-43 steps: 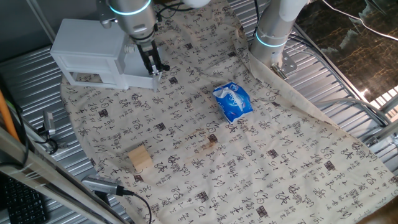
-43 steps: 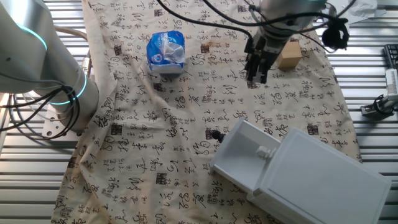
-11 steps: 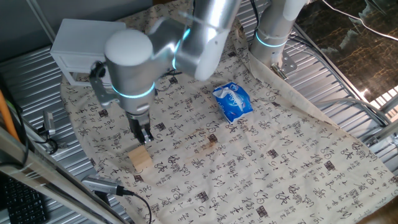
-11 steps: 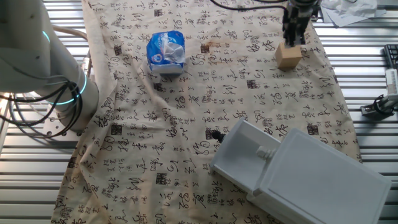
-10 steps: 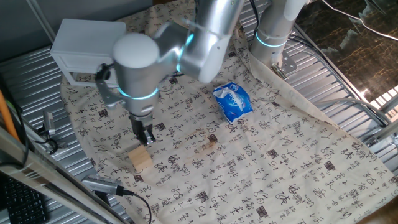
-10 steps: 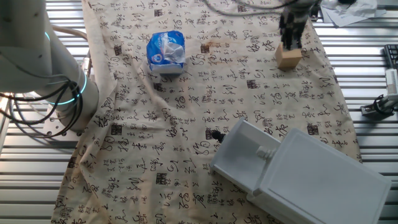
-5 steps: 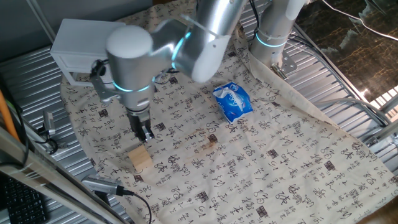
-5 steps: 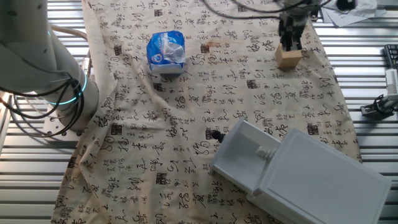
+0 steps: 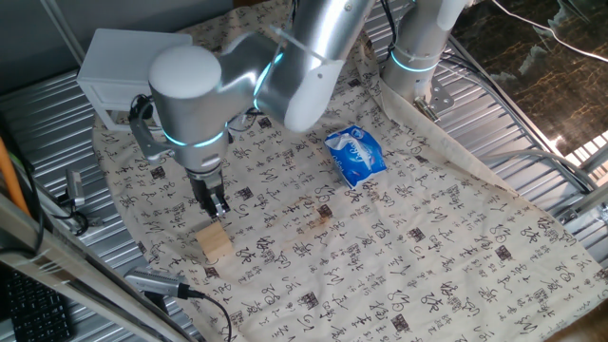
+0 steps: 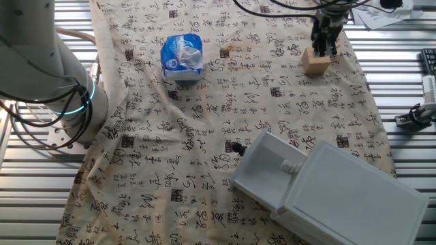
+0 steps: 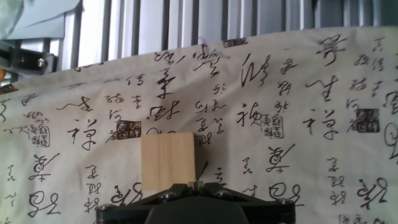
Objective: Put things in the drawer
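Note:
The light-tan wooden block (image 9: 216, 244) lies on the printed cloth near the table's front-left corner. It also shows in the other fixed view, block (image 10: 317, 61), and in the hand view, block (image 11: 168, 159). My gripper (image 9: 218, 205) hangs just above and behind it, apart from it. The gripper (image 10: 324, 46) is shut, its two fingertips meeting with nothing between them. In the hand view the gripper (image 11: 196, 184) sits slightly right of the block's middle. The white drawer (image 10: 259, 180) stands pulled out of its cabinet (image 10: 354, 197), with a dark knob (image 10: 236, 147) in front.
A blue packet (image 9: 355, 155) lies mid-cloth, also seen as the packet (image 10: 182, 56). A second arm's base (image 9: 418, 47) stands at the cloth's far edge. The white cabinet (image 9: 128, 71) sits behind my arm. Metal slats surround the cloth (image 9: 399, 256).
The gripper travelled from the drawer front across the cloth to the block. Over the last second it only shifted slightly sideways above the block; the block has not moved.

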